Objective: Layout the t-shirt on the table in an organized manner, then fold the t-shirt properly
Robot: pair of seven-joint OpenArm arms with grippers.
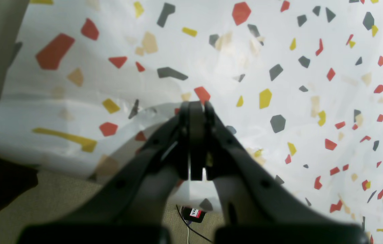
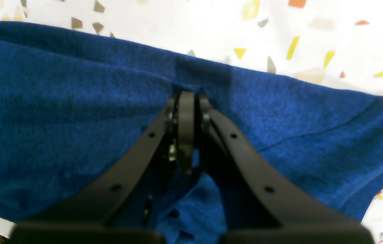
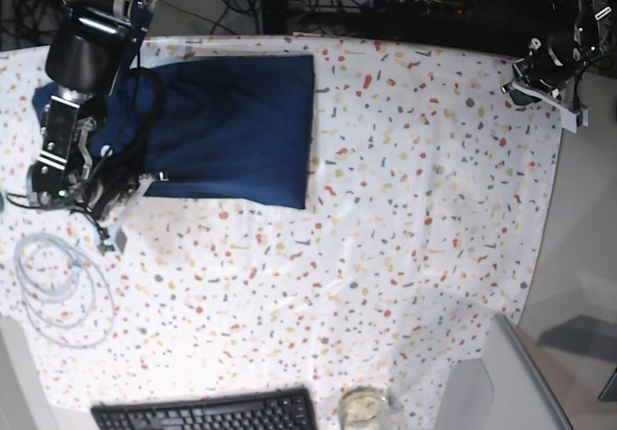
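Right wrist view shows the right fingers pressed together, pinching a ridge of the t-shirt, likely to drag it flat. That navy t-shirt lies at ten o'clock on the worktop, part-folded. The left fingers sit closed on nothing, parked at two o'clock, clear of the work. No legible writing shows.

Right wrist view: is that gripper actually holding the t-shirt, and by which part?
The right gripper is shut on the t-shirt, pinching a fold near its far long edge. The left gripper is shut on nothing.
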